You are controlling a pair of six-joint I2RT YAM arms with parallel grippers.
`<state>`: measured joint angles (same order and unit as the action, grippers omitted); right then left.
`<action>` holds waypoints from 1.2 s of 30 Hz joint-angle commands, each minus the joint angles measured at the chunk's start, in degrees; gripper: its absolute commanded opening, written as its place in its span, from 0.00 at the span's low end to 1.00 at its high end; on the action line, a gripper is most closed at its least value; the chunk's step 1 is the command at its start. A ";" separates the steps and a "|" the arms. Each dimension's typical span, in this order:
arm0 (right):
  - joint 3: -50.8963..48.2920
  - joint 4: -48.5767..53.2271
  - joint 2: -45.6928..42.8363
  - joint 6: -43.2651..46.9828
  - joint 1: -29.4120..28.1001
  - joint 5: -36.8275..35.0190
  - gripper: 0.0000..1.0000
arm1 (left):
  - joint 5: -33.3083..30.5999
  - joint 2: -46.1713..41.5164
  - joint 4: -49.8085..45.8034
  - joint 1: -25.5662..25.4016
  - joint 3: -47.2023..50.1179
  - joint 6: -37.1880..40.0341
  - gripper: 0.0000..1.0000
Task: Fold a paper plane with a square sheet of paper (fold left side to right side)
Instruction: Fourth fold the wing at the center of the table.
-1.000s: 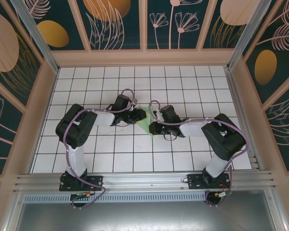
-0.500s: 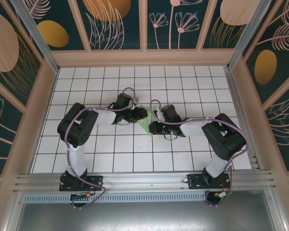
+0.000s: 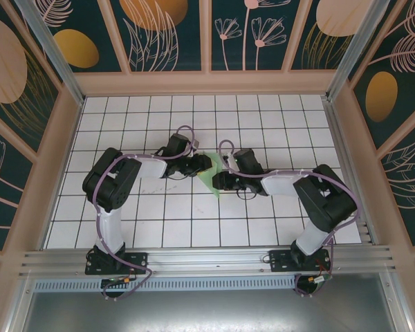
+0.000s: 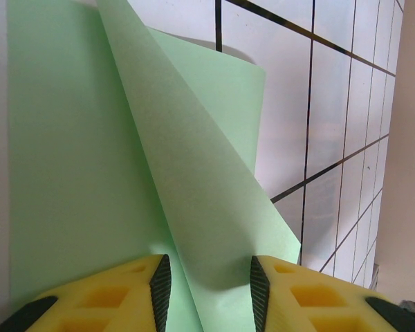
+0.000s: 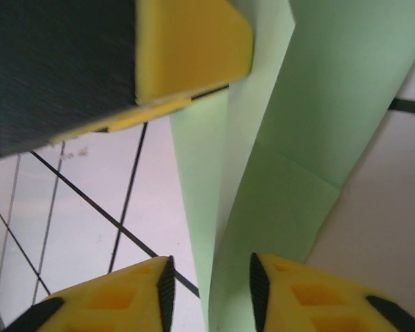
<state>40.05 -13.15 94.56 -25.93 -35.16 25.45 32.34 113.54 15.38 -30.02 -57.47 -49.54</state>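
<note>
We see our left gripper and right gripper slightly parted, each straddling a raised fold of the square sheet of paper, mid-frame from above.

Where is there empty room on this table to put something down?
Crowded: the middle, where the left gripper and right gripper meet at the green paper. Bare: the back rows of tiles between them and the far wall, and the front strip between them and the metal rail.

tbl: white grid | walls: teal floral | rail: alu, near edge
</note>
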 commanded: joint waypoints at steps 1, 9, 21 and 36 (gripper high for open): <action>-0.91 -0.83 -4.61 0.14 2.13 2.41 0.43 | -3.03 2.45 -3.68 -0.37 -0.03 1.77 0.39; 0.64 -3.65 -2.96 -3.07 8.01 8.12 0.47 | -3.22 2.05 -3.77 -0.38 0.22 1.86 0.39; 5.33 -6.19 5.69 -5.27 7.12 10.48 0.41 | -3.19 1.86 -3.86 -0.35 0.28 1.91 0.39; 7.85 -4.39 10.00 -4.16 6.55 10.13 0.05 | -3.18 1.70 -4.01 -0.33 0.34 2.04 0.39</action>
<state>46.26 -17.67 103.79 -31.35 -28.23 35.66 32.32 113.54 15.27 -30.02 -57.47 -49.12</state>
